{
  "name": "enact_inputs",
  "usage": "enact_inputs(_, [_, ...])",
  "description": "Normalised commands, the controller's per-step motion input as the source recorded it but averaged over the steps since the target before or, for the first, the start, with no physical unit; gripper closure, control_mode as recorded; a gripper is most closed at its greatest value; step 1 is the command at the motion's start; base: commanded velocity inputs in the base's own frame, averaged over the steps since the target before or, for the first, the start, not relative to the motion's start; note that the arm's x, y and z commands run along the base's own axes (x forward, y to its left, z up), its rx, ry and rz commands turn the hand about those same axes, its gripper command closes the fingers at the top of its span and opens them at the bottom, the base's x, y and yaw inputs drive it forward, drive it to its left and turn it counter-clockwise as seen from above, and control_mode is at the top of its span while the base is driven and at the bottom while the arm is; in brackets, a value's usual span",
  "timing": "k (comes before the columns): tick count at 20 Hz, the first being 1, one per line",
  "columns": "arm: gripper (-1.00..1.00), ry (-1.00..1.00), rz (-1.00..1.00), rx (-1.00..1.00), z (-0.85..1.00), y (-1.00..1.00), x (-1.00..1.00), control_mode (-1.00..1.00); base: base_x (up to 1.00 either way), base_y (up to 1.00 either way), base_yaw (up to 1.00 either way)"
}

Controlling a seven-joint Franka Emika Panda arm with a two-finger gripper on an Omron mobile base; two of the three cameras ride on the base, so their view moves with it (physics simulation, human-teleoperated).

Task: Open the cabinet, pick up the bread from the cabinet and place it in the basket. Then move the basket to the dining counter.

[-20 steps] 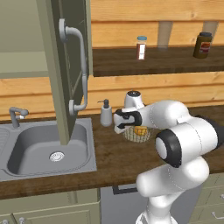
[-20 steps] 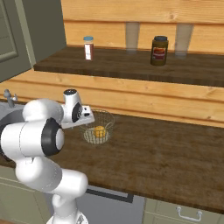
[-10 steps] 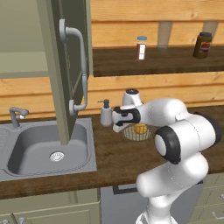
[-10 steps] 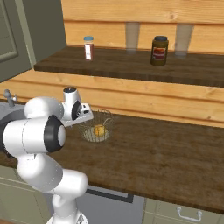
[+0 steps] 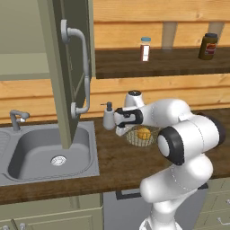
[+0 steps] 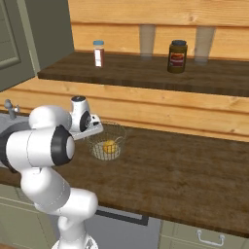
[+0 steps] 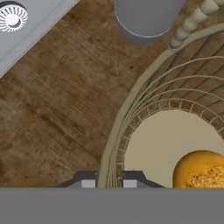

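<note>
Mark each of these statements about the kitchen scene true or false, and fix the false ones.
1. The bread lies inside the basket. True.
2. The tool is shut on the basket's rim. True: in the hand view its tips sit either side of the wire rim.
3. The cabinet door is closed. False: it stands swung open above the sink.
4. The basket rests on the upper shelf beside the dark jar. False: it sits on the lower worktop, next to the soap dispenser.
5. The bread is blue. False: it is yellow-orange.
</note>
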Motion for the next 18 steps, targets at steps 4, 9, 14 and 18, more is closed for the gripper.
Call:
enact_inputs(4, [1.00, 0.00, 0.00, 0.00, -0.04, -0.04, 0.00, -1.00, 0.00, 0.00, 0.00])
enact_inputs(9, [1.00, -0.03, 0.06, 0.00, 0.40, 0.00, -0.46, -1.00, 0.00, 0.00, 0.00])
enact_inputs(14, [1.00, -0.08, 0.05, -0.06, 0.71, 0.03, -0.79, -1.00, 0.00, 0.00, 0.00])
enact_inputs(18, [1.00, -0.05, 0.07, -0.06, 0.76, 0.00, -0.83, -1.00, 0.00, 0.00, 0.00])
